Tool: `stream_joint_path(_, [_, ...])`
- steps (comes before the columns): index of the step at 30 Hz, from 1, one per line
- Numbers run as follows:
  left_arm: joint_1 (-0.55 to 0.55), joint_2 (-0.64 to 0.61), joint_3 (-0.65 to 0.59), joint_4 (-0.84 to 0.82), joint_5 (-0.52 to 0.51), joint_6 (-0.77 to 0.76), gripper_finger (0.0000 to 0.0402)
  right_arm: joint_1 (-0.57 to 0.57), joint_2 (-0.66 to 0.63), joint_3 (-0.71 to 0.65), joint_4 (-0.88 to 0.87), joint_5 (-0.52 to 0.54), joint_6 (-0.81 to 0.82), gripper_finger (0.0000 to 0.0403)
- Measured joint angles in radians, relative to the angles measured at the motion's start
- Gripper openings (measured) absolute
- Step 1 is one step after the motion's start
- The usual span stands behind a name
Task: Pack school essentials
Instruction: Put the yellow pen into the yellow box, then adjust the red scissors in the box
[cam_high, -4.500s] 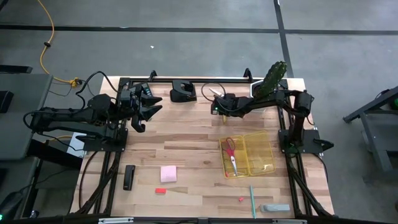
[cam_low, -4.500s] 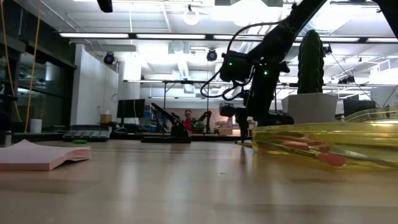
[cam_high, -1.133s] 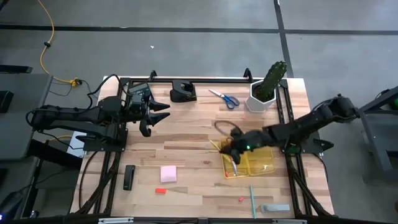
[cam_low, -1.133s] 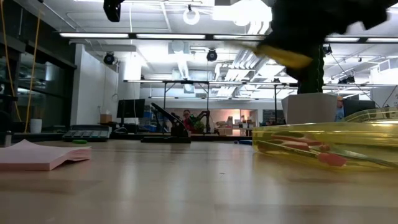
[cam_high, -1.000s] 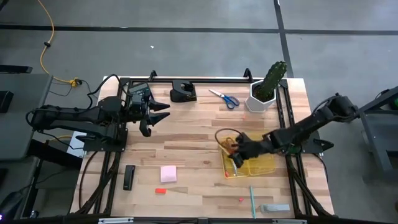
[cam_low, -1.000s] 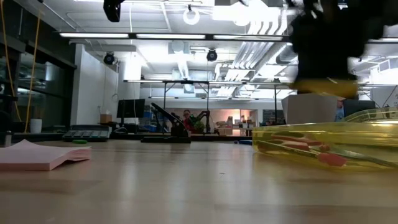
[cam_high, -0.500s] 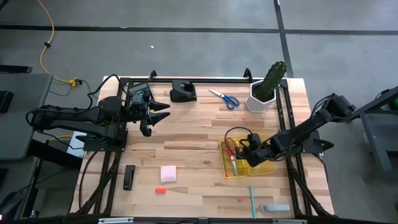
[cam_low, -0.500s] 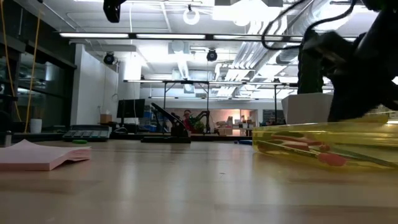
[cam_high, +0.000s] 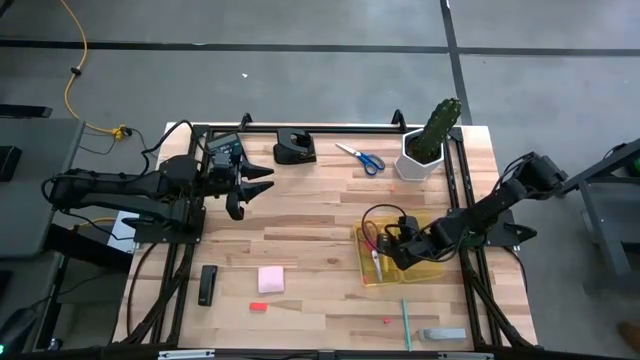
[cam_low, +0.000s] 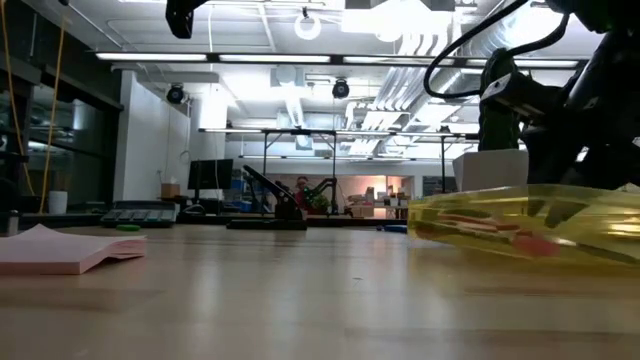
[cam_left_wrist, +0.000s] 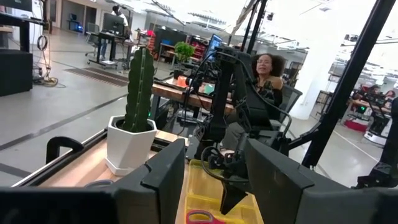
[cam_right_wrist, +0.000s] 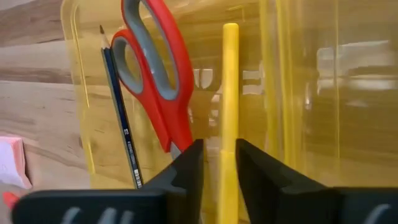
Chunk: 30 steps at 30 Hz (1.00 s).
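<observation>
Yellow clear plastic forms the tray (cam_high: 425, 240) that lies toward the right edge of the wooden worktop (cam_high: 310, 210). We see the right gripper (cam_high: 385, 250) lowered into the tray's left part. In the right wrist view a yellow pen (cam_right_wrist: 227, 112) runs into the narrow gap between the two dark fingers (cam_right_wrist: 186, 171), and we cannot tell whether they pinch it or have let it go. Beside the pen in the same compartment lie red-handled scissors (cam_right_wrist: 155, 81) and a dark blue pencil (cam_right_wrist: 119, 106). In the low view the tray looks tipped, its near left end raised off the wood.

We see the left gripper (cam_high: 243, 183) hanging above the worktop near the back left corner, its fingers spread apart and holding nothing.

Blue-handled scissors (cam_high: 360, 157) lie near the back edge, just left of a green cactus in a white pot (cam_high: 428, 145). A pink sticky pad (cam_high: 270, 279) rests toward the front edge, left of the middle, with a small red piece (cam_high: 258, 307) just in front of it. A teal pen (cam_high: 406, 324) lies near the front right corner, in front of the tray, with a tiny red bit (cam_high: 387, 321) beside it. A black rectangular object (cam_high: 207, 284) lies near the left edge.
</observation>
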Motion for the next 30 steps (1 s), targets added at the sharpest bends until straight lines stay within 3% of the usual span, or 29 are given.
stream_joint_path(7, [0.001, 0.000, 0.000, 0.000, 0.000, 0.000, 0.0156, -0.002, -0.068, 0.000, 0.000, 0.002, -0.064, 0.0167])
stream_joint_path(13, [0.001, 0.000, 0.000, 0.000, 0.000, 0.000, 0.0156, -0.025, -0.142, 0.000, 0.040, 0.083, -0.178, 0.0180])
stream_joint_path(17, [0.001, 0.000, 0.000, 0.000, 0.000, 0.000, 0.0156, -0.099, -0.143, 0.000, 0.096, 0.040, -0.321, 0.0137])
stream_joint_path(22, [0.001, 0.000, 0.000, 0.000, 0.000, 0.000, 0.0156, -0.217, -0.116, 0.000, 0.125, -0.004, -0.489, 0.0019])
stream_joint_path(30, [0.001, 0.000, 0.000, 0.000, 0.000, 0.000, 0.0156, -0.333, -0.051, 0.000, 0.143, -0.180, -0.642, 0.0003])
